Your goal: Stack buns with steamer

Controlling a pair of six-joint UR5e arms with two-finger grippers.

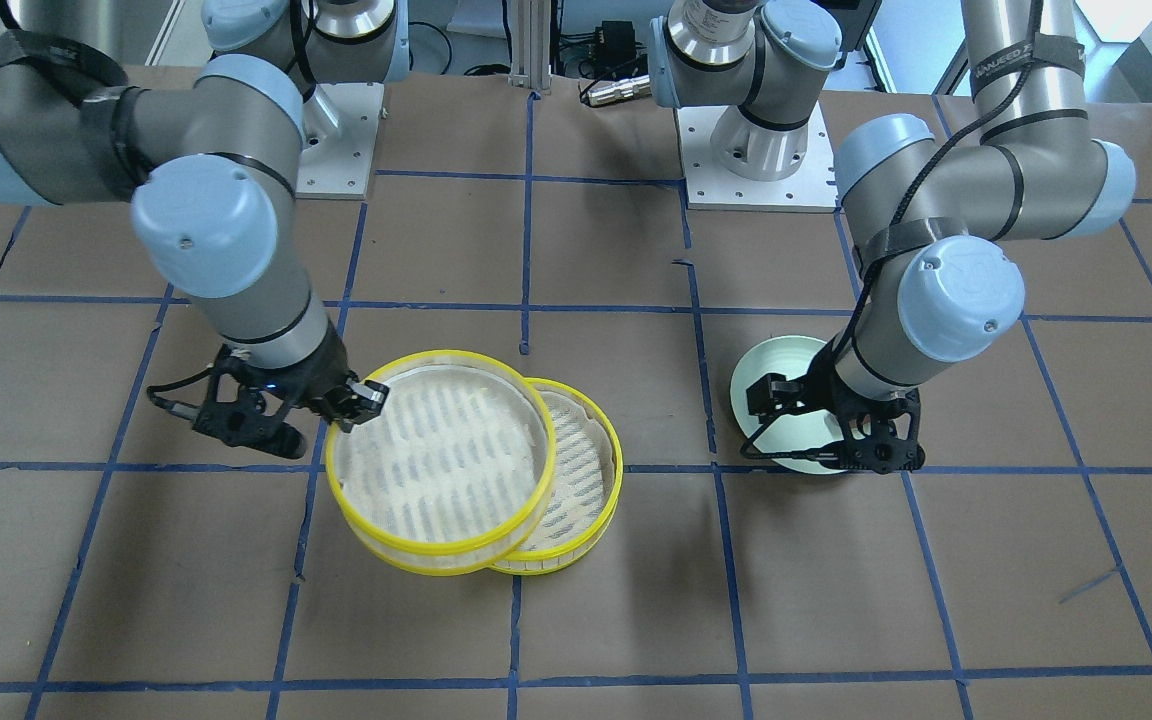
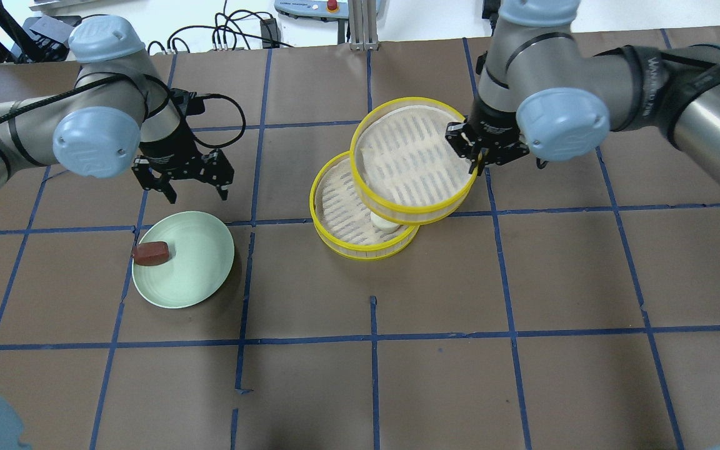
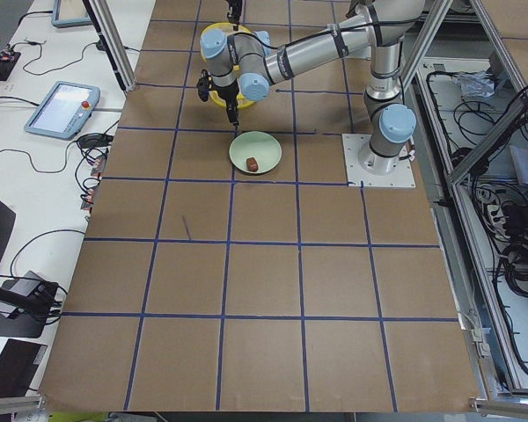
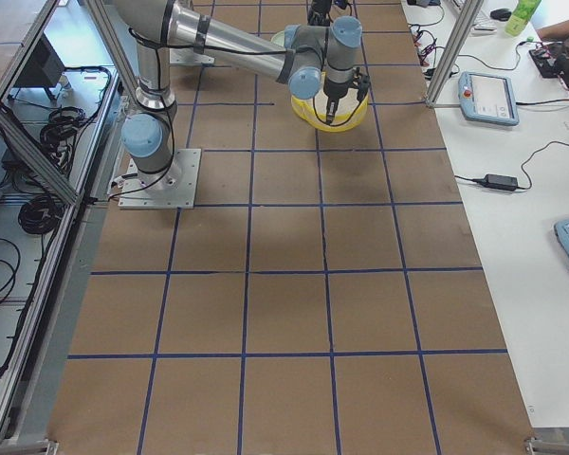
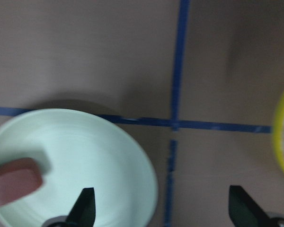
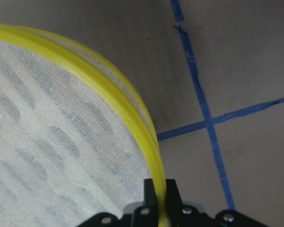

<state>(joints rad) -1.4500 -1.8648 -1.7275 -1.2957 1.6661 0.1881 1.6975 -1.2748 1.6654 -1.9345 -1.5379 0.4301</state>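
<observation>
Steamer [image 2: 366,253]: two trays, not yet seated as one tier.

**Status**
- Upper tray [image 2: 410,156]: clamped at the yellow rim by right tool [image 2: 474,153], fingers pinched on the rim. Held overlapping lower tray [image 2: 341,212], offset toward the right arm's side and away from the robot, not concentric. Contact between the two trays: cannot tell.
- White bun [image 2: 385,224]: inside lower tray, near its robot-side edge. Judged done: first bun loaded.
- Reddish-brown bun [image 2: 151,252]: on the left rim of pale-green plate [image 2: 197,281], on the tabletop [image 2: 522,281], well apart from the steamer.
- Left tool [image 2: 196,195]: spread wide, empty, hovering near the plate's far edge, touching neither bun nor plate.

**Left to do, by judgement**
- Centre and seat upper tray on lower tray.
- Pick reddish-brown bun with left tool and place it in upper tray.
- Overall: roughly mid-task.

**Limits of view**
- Overhead view: white bun mostly covered by upper tray.
- Front-facing view: white bun not visible, plate largely behind the left arm, reddish-brown bun hidden.
- Left wrist view: reddish-brown bun cut off at the frame's left edge, only two fingertips in frame.
- Right wrist view: tool cut off at the bottom edge, lower tray out of frame.
- Side views: too small for judging tool state or tray seating.
</observation>
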